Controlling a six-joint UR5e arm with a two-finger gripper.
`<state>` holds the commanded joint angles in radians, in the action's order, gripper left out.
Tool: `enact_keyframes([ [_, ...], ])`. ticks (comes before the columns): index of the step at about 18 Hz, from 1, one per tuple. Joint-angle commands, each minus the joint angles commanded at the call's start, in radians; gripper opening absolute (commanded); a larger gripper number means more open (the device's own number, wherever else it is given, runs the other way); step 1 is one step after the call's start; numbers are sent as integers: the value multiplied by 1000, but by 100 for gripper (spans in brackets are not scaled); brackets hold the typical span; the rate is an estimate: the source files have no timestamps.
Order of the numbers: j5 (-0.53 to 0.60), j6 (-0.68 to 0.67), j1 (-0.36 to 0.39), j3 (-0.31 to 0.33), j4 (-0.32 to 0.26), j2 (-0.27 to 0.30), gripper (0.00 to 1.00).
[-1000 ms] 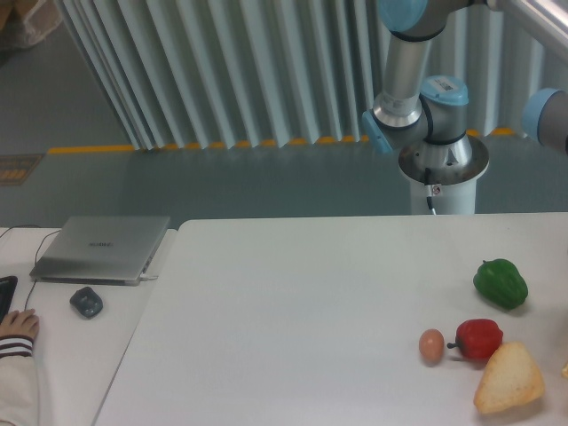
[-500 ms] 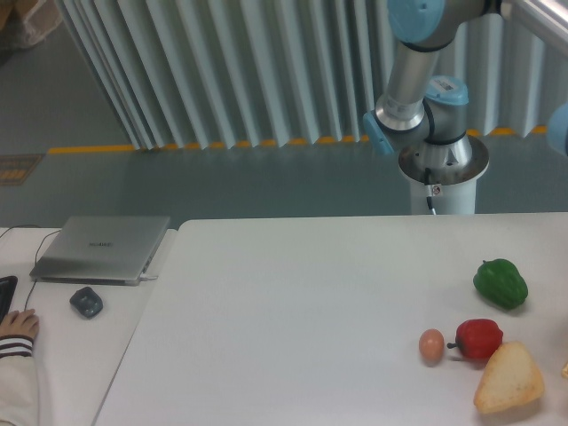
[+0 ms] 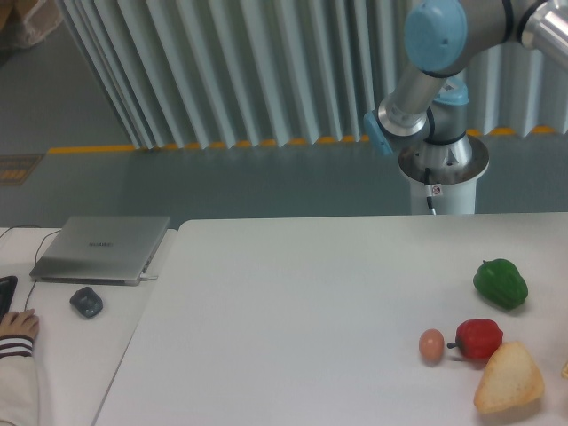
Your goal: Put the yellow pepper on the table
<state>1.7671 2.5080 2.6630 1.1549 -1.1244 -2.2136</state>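
Table [image 3: 293, 311] left half bare, produce right

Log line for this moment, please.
pincer: not in view | yellow pepper: only a sliver at the right edge, on table | nearby: bread wedge, red pepper, egg, green pepper

The large flat white table [image 3: 293, 311] with rounded corners carries a cluster of food near its right edge. A glossy red bell pepper [image 3: 479, 339] serves as the landmark: a small brown egg [image 3: 431, 344] sits just left of it, a pale tan bread wedge [image 3: 508, 378] lies just below and right, touching or nearly so, and a green bell pepper [image 3: 500, 283] rests above it, apart. A sliver of something yellow [image 3: 564, 367] shows at the frame's right edge, too cropped to identify. Far left of the red pepper, on a narrower white desk [image 3: 80, 355], lie a closed grey laptop [image 3: 101, 248] and a dark mouse [image 3: 86, 302].
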Motion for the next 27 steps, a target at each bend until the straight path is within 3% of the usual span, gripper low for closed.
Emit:
enact_keyframes([
  [3,9,0,2,38,20,12,100],
  [27,23,0,3,81,163,-55,99],
])
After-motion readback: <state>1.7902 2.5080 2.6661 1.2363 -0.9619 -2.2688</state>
